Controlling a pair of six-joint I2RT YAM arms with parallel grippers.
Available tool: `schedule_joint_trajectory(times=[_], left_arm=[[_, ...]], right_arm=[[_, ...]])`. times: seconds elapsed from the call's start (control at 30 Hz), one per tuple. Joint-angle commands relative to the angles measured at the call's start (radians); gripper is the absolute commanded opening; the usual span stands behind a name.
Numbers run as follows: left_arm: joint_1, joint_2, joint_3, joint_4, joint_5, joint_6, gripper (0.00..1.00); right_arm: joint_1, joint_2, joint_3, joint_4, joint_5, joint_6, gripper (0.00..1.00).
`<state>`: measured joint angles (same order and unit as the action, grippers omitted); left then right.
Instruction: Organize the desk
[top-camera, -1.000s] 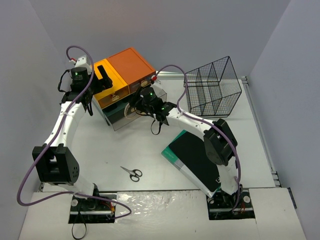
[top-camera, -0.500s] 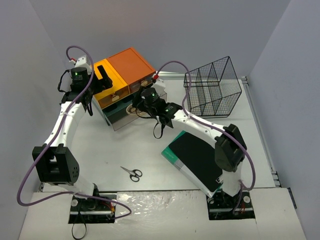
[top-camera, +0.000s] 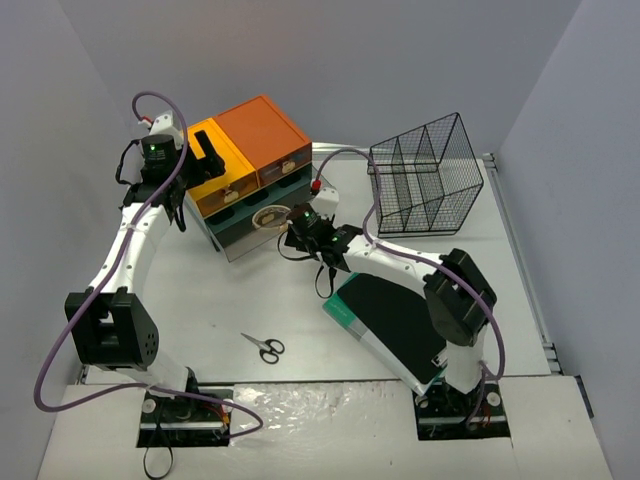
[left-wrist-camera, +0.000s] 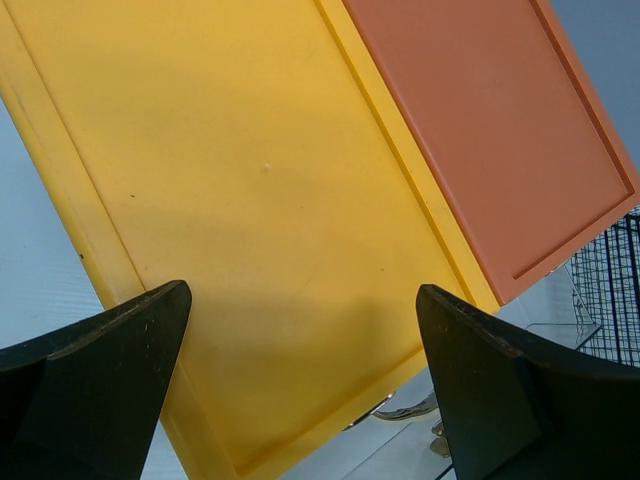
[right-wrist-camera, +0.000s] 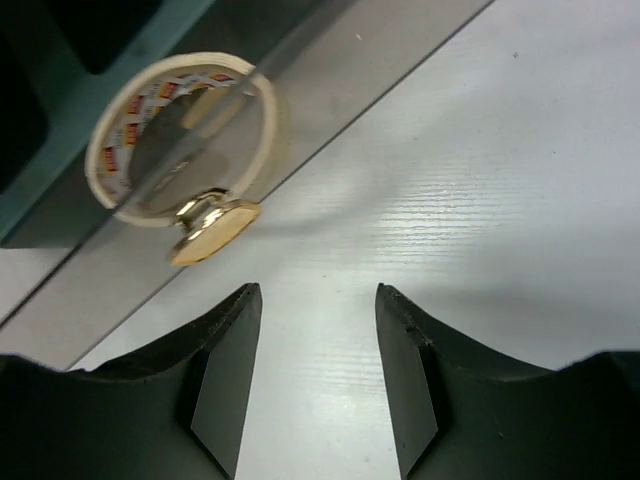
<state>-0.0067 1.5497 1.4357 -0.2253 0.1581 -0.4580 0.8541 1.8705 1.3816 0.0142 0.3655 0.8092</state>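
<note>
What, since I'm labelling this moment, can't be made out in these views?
- Top view: the right arm hides part of the black book.
- Top view: the scissors are too small to tell whether the blades are open or closed.
- Left wrist view: the left gripper is cut off by the bottom edge, so any contact with the yellow lid is unclear.
- Right wrist view: the tape roll has print too small to read behind the clear drawer front.

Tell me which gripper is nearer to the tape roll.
Right. The right gripper sits just in front of the tape roll; the left gripper hovers over the yellow lid.
</note>
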Motion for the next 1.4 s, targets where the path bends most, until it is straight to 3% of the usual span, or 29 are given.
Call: schedule_joint_trajectory(times=[0.0,0.67,0.93,1.17,1.37], left_arm=[[0.045,0.046,-0.038,-0.216,-0.084,-0.007,0.97],[0.047,0.019,-0.059,-0.224,-0.097,-0.004,0.97],[0.045,0.018,-0.069,-0.227,-0.101,-0.001,0.97],[0.045,0.021,-0.06,-0.229,-0.101,0.002,0.97],[0.045,0.023,-0.057,-0.23,-0.104,0.009,0.97]], right_arm=[[-0.02,0.031,0.057,0.043,0.029,-0.019,0.46],[-0.123,0.373,0.523,0.101,-0.172,-0.095,0.48],[-0.129,0.436,0.637,0.115,-0.22,-0.128,0.5],[-0.132,0.376,0.55,0.142,-0.215,-0.102,0.52],[-0.136,0.222,0.221,0.24,-0.222,0.055,0.51]])
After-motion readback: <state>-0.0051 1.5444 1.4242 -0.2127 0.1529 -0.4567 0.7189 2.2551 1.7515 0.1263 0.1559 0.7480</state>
